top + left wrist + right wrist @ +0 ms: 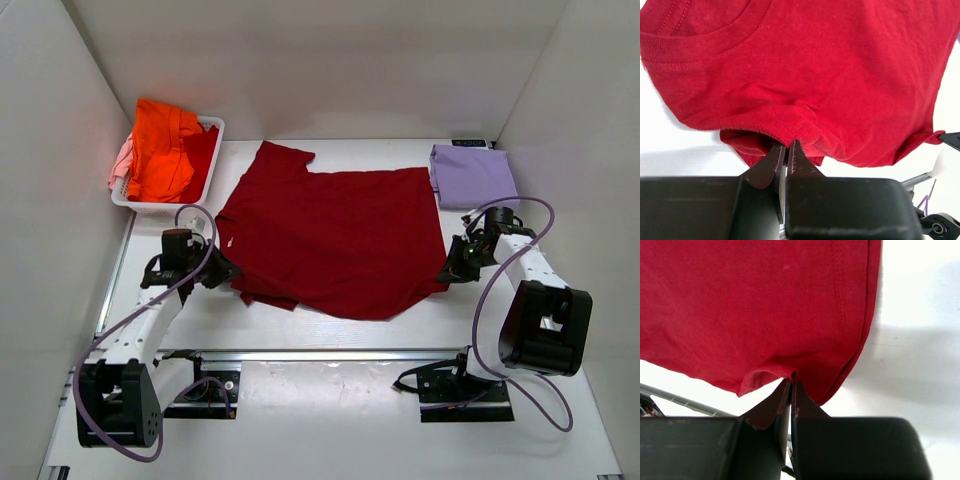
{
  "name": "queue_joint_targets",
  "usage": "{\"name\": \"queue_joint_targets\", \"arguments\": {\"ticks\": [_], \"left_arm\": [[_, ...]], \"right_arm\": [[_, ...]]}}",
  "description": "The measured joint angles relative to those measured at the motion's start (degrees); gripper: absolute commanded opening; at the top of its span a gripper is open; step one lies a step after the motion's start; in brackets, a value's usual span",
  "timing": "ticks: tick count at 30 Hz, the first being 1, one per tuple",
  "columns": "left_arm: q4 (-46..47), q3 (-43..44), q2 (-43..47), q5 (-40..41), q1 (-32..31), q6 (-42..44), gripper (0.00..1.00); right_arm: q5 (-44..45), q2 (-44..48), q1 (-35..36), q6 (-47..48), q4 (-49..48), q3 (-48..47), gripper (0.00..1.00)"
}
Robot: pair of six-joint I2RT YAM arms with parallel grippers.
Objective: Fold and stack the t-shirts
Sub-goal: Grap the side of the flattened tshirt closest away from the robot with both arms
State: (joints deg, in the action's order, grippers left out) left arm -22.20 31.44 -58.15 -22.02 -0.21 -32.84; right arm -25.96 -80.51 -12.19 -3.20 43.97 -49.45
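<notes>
A large dark red t-shirt (pixel 335 235) lies spread on the white table, its collar at the left. My left gripper (pixel 226 270) is shut on its left edge near the collar; the left wrist view shows the cloth (pixel 805 80) pinched at the fingertips (pixel 788 146). My right gripper (pixel 450 270) is shut on the shirt's right hem corner, seen pinched in the right wrist view (pixel 791 382). A folded lavender t-shirt (pixel 471 174) lies at the back right. A bright orange t-shirt (pixel 160 147) and a pale pink one (pixel 121 160) lie in the basket.
A white slatted plastic basket (pixel 213 160) stands at the back left, holding the orange and pink shirts. White walls close in the table on the left, back and right. A metal rail (pixel 330 354) runs along the near edge between the arm bases.
</notes>
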Motion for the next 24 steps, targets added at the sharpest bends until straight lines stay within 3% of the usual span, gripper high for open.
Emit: {"name": "queue_joint_targets", "arguments": {"ticks": [9,24], "left_arm": [[-0.7,0.0,-3.3,1.4,-0.2,1.2,0.0],[-10.8,-4.4,6.2,1.6,-3.9,1.8,0.0]], "right_arm": [[0.3,0.0,0.2,0.0,-1.1,1.5,0.0],[3.0,2.3,1.0,0.0,0.8,2.0,0.0]]}}
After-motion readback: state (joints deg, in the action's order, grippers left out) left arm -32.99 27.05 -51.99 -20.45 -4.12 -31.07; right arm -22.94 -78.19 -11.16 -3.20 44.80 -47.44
